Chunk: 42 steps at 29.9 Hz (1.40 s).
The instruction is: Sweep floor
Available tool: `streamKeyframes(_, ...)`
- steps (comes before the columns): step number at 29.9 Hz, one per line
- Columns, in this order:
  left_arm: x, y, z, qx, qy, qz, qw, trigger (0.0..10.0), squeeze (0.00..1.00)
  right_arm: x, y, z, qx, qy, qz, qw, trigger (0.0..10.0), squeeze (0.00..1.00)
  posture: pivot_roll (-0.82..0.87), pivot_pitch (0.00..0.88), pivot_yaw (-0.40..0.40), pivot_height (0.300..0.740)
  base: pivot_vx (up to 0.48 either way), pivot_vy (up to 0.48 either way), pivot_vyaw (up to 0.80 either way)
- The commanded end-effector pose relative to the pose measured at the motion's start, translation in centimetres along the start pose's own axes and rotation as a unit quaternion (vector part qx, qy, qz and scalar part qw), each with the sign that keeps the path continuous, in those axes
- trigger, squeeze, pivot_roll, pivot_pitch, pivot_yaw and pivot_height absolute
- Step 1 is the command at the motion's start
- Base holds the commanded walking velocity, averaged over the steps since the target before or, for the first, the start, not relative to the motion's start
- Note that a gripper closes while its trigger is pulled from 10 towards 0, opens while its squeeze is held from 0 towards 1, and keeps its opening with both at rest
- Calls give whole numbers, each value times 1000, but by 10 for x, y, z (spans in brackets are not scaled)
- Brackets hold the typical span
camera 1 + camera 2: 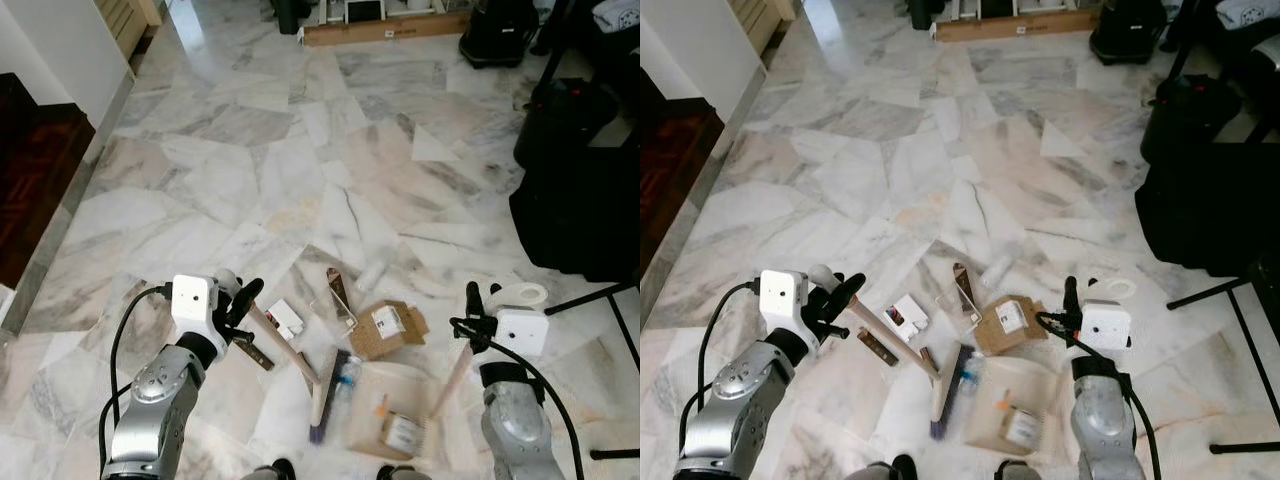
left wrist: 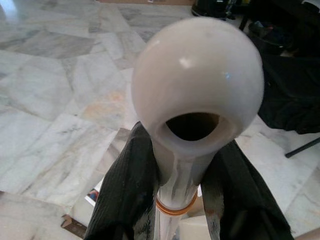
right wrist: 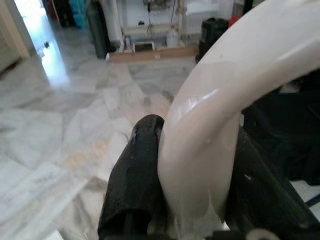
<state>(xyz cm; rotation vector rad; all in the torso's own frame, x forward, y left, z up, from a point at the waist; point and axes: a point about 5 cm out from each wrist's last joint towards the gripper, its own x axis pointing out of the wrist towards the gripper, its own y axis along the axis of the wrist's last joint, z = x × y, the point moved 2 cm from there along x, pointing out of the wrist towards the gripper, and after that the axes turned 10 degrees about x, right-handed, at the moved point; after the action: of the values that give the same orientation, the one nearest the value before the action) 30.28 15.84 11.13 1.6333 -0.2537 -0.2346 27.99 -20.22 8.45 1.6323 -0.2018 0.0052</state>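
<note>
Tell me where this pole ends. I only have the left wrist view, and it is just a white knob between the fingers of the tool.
Observer: The left tool grips the broom near its top. The pole slants down to a head lying on the floor, just ahead of the robot's feet.
Operator: What is the other arm doing?
Observer: The right tool is shut on the looped handle of the dustpan, whose pan sits on the floor just to the right of the broom head.
Operator: Anything left to sweep?
Observer: Yes. A cardboard box, a plastic bottle and a small white box lie on the marble outside the pan.
</note>
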Motion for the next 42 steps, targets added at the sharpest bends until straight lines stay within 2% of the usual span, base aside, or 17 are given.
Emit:
streamKeyframes(1, -3, -3, -9, 11, 23, -3, 1000, 10000, 0, -1, 18, -5, 13, 6, 32, 999, 10000, 0, -32, 149, 103, 740, 0, 0, 0)
streamKeyframes(9, 3, 5, -13, 35, 45, 23, 998, 10000, 0, -10, 45, -3, 15, 6, 41, 999, 10000, 0, -50, 135, 92, 740, 0, 0, 0)
streamKeyframes(14, 1, 11, -19, 38, 72, 46, 996, 10000, 0, -5, 64, -8, 24, 5, 64, 998, 10000, 0, -52, 134, 87, 740, 0, 0, 0)
streamKeyframes(18, 1, 15, -21, 50, 88, 59, 993, 10000, 0, 2, 78, -25, 34, 28, 83, 996, 10000, 0, -52, 128, 78, 740, 0, 0, 0)
streamKeyframes(21, -3, 28, -26, 78, 128, 91, 984, 10000, 0, 8, 89, -41, 54, 40, 94, 993, 10000, 0, -45, 113, 71, 740, 0, 0, 0)
streamKeyframes(23, -7, 36, -27, 92, 147, 108, 979, 10000, 0, 10, 91, -44, 59, 40, 95, 993, 10000, 0, -38, 98, 66, 740, 0, 0, 0)
streamKeyframes(28, -15, 52, -20, 110, 146, 136, 974, 10000, 0, 19, 92, -45, 58, 44, 92, 993, 10000, 0, -9, 72, 54, 740, 0, 0, 0)
streamKeyframes(32, -18, 59, -26, 136, 151, 144, 968, 10000, 0, 26, 91, -48, 42, 49, 86, 994, 10000, 0, -1, 62, 50, 740, 0, 0, 0)
streamKeyframes(36, -20, 52, -35, 141, 171, 133, 966, 10000, 0, 30, 84, -49, 35, 50, 74, 995, 10000, 0, 0, 55, 49, 740, 0, 0, 0)
streamKeyframes(42, -26, 32, -43, 112, 197, 98, 969, 10000, 0, 29, 83, -56, 42, 69, 77, 994, 10000, 0, -4, 20, 43, 740, 0, 0, 81)
